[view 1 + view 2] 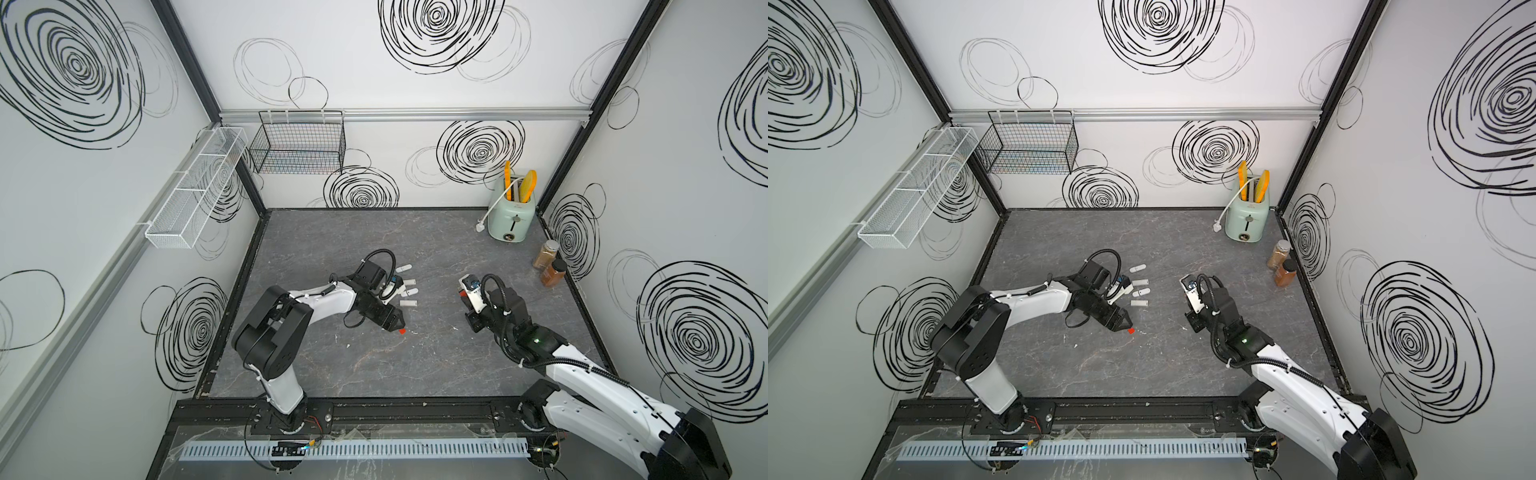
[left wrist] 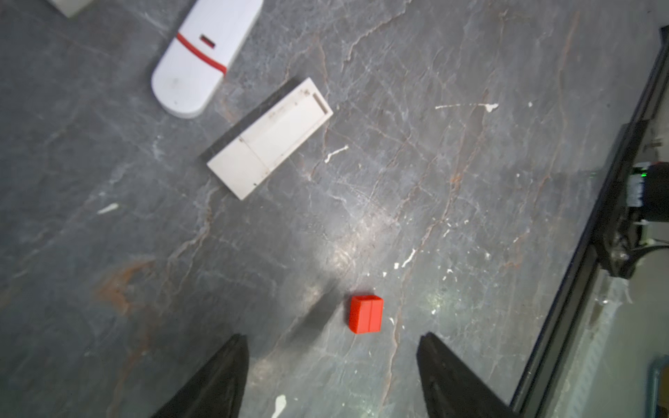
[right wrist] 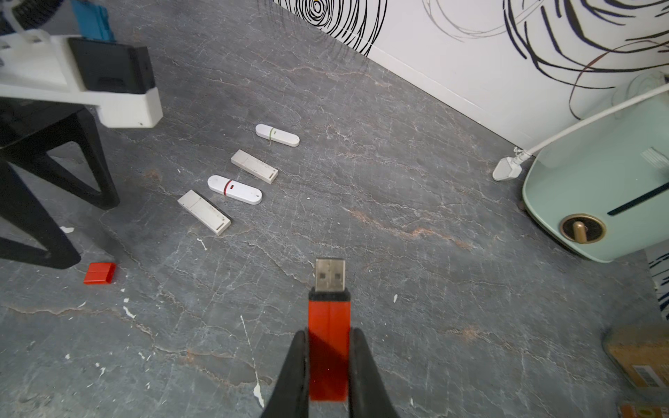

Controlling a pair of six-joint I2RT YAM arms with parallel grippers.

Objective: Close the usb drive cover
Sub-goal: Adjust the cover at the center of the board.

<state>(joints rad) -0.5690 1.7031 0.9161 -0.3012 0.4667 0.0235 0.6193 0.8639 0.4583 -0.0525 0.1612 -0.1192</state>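
My right gripper [image 3: 329,333] is shut on a red usb drive [image 3: 328,318], held above the table with its bare metal plug [image 3: 329,275] pointing forward. The drive's red cover [image 2: 366,313] lies loose on the grey table, also seen in the right wrist view [image 3: 99,273] and in both top views [image 1: 402,331] [image 1: 1131,331]. My left gripper [image 2: 333,336] is open just above the table. The cover sits a little beyond its fingertips, nearer one finger and touching neither.
Several white usb drives [image 3: 235,188] lie in a row beyond the left gripper. A mint toaster [image 1: 511,216] with its white cord stands at the back right, with two spice jars [image 1: 548,266] by the right wall. Wire baskets [image 1: 297,145] hang on the walls.
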